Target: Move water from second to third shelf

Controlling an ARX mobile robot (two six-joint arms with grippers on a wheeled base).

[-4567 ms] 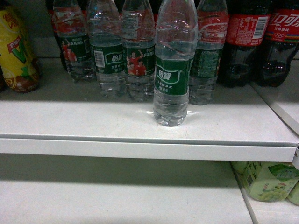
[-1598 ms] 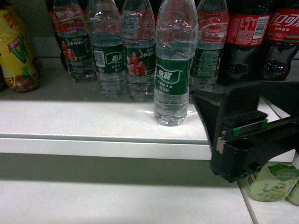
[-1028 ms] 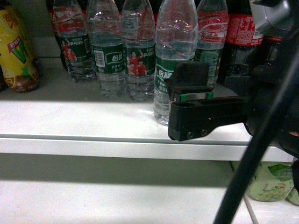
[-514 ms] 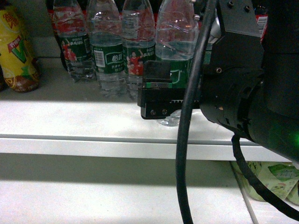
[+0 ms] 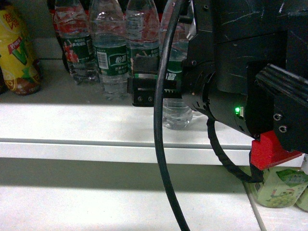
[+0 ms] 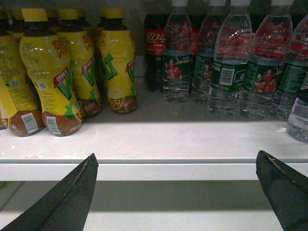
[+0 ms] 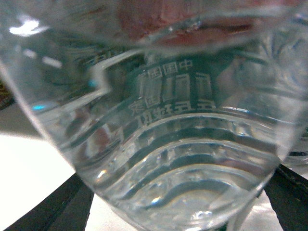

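Since the view of some seconds ago, when the shelf front stood free of machinery, the right arm has swung in from the right and its claw (image 5: pixel 166 82) now sits at the label band of the water (image 5: pixel 177 113), the lone bottle standing forward of the row on the upper white shelf (image 5: pixel 96 126). The right wrist camera is filled by the bottle's ribbed, clear wall, with dark fingers (image 7: pixel 53 207) showing low at either side, so the claw appears spread around the bottle; whether the pads already press on it cannot be told. The left claw (image 6: pixel 183 192) hangs open below the shelf lip, well to the left, holding nothing. The bottle looks full, so likely heavy for its thin plastic, which will give under a hard squeeze; the smooth label may slip, and the ribbed waist at or just below the band seems the firmer hold, with the bottle kept upright. Room is tight behind: more water bottles (image 5: pixel 111 57) stand in a row just behind, with yellow drink bottles (image 5: pixel 18 53) at far left. The way out is forward, over the shelf's front edge, then down to the lower shelf (image 5: pixel 96 202), which looks open at left and centre, with pale green bottles (image 5: pixel 276 185) at its right end.
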